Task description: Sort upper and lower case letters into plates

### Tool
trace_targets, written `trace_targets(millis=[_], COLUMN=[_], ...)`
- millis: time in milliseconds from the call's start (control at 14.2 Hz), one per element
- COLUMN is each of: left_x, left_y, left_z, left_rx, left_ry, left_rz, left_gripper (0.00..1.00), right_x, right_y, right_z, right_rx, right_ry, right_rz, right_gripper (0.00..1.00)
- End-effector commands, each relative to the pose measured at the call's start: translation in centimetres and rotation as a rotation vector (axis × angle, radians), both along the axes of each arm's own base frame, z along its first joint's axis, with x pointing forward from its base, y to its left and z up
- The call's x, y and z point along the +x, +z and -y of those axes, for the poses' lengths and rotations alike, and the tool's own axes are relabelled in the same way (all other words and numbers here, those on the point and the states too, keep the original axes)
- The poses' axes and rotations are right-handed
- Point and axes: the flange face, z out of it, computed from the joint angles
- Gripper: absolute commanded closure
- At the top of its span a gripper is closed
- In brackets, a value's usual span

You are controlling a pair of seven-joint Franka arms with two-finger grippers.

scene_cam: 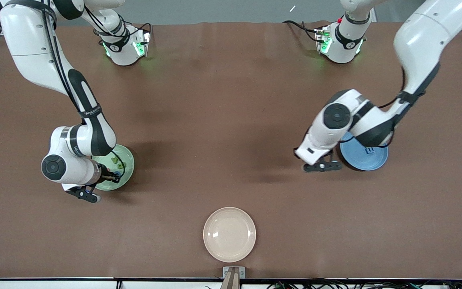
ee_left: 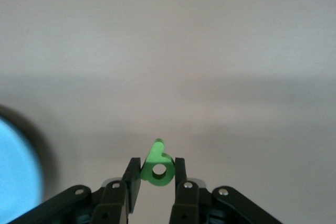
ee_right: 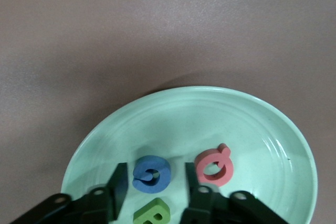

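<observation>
- The table point(scene_cam: 223, 120), covered in brown, carries three plates: a pale green plate point(scene_cam: 128, 158) toward the right arm's end, a blue plate point(scene_cam: 371, 160) toward the left arm's end, and a cream-white plate point(scene_cam: 229, 234) near the middle of the edge nearest the front camera.
- The right gripper point(ee_right: 153, 187) hangs low over the pale green plate point(ee_right: 252, 124), its fingers apart with a blue letter point(ee_right: 151, 173) lying on the plate between them.
- Beside the blue letter lie a pink letter point(ee_right: 215, 165) and a green letter point(ee_right: 152, 214), all three inside the same plate.
- The right arm's wrist covers much of that plate in the front view.
- The left gripper point(ee_left: 155, 174) is clamped on a small green letter point(ee_left: 156, 167), held over bare table just beside the blue plate point(ee_left: 16, 177).
- The left arm's forearm hides part of the blue plate; a small blue letter point(scene_cam: 369, 151) lies in it.
</observation>
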Motion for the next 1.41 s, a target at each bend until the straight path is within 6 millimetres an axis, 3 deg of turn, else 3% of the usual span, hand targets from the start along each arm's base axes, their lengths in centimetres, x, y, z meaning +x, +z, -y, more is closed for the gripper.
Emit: trace_targets(millis=[0, 212, 353, 495, 707, 919, 1060, 1343], left_x=[-1.4, -1.6, -1.9, -2.3, -3.1, -3.2, -3.2, -3.4], left_y=[-0.9, -2.2, -2.9, -3.5, -4.6, -5.5, -6.1, -7.6], left_z=[-5.9, -11.0, -13.5, -15.9, -18.3, -19.1, -19.5, -20.2], left_rx=[0.034, 0.051, 0.057, 0.053, 0.045, 0.058, 0.056, 0.06], left_ry=[-0.051, -0.092, -0.092, -0.107, -0.121, -0.146, -0.146, -0.157], left_rz=[-0.026, -0.056, -0.072, -0.092, -0.122, -0.12, -0.124, -0.133], left_gripper=[0.88, 0.88, 0.88, 0.88, 0.88, 0.88, 0.88, 0.88], right_x=[-0.5, -0.4, -1.1, -2.6, -5.5, -7.3, -7.2, -7.6], right_y=[3.5, 7.7, 10.6, 15.2, 22.1, 27.7, 31.1, 32.7], right_z=[0.4, 0.6, 3.7, 5.6, 6.6, 6.4, 6.7, 8.3], right_rx=[0.002, 0.019, 0.048, 0.067, 0.058, 0.03, 0.04, 0.049], right_ry=[0.013, 0.11, 0.198, 0.248, 0.238, 0.263, 0.305, 0.329], right_rz=[-0.016, -0.045, -0.07, -0.094, -0.136, -0.145, -0.139, -0.118], right_gripper=[0.0, 0.0, 0.0, 0.0, 0.0, 0.0, 0.0, 0.0])
